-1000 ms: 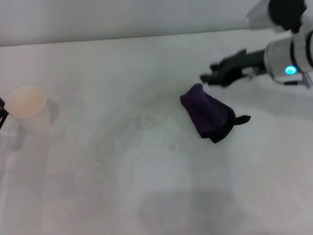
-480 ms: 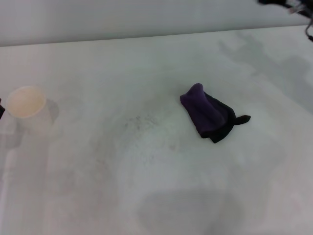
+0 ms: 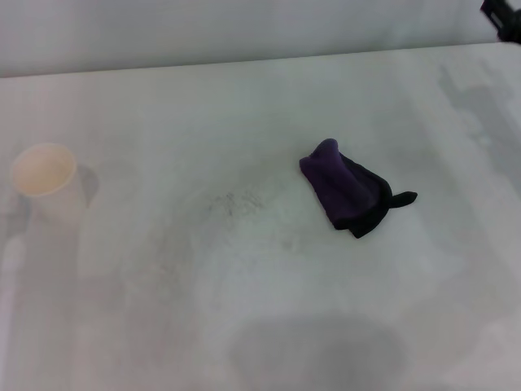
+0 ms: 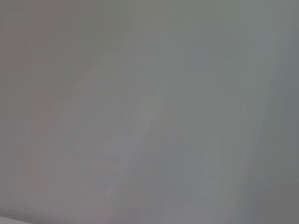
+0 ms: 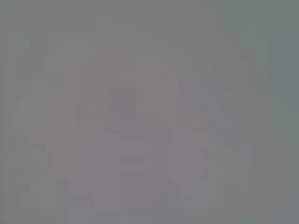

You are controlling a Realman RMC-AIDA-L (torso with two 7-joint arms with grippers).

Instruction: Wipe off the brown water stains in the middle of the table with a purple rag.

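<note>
Right pincer (image 3: 506, 18) shows in the head view only as a small dark piece at the far right corner, cut by the edge, so I cannot tell how it stands or whether it has hold of anything. It is well apart from the purple rag (image 3: 352, 189), which lies alone on the surface (image 3: 244, 106), a little to the right of the middle. The rag is a crumpled bundle with a rounded purple hump at its far left end, and a black edge along its near side. A pointed black corner sticks out from it to the right. Nothing touches the rag. To the left of the rag, near the middle of the surface, I see only a faint patch of small dark specks (image 3: 236, 202); a clear brown blotch I cannot make out. A cream paper cup (image 3: 47, 189) stands upright near the left edge of the surface, well apart from the rag, with its mouth open to the top. A wide grey shadow (image 3: 317, 350) lies on the near part of the surface.

Left wrist view gives only a plain pale grey field, and no pincer and no rag can be told in it.

Right wrist view is likewise an even grey field, with nothing in it that I can name.
</note>
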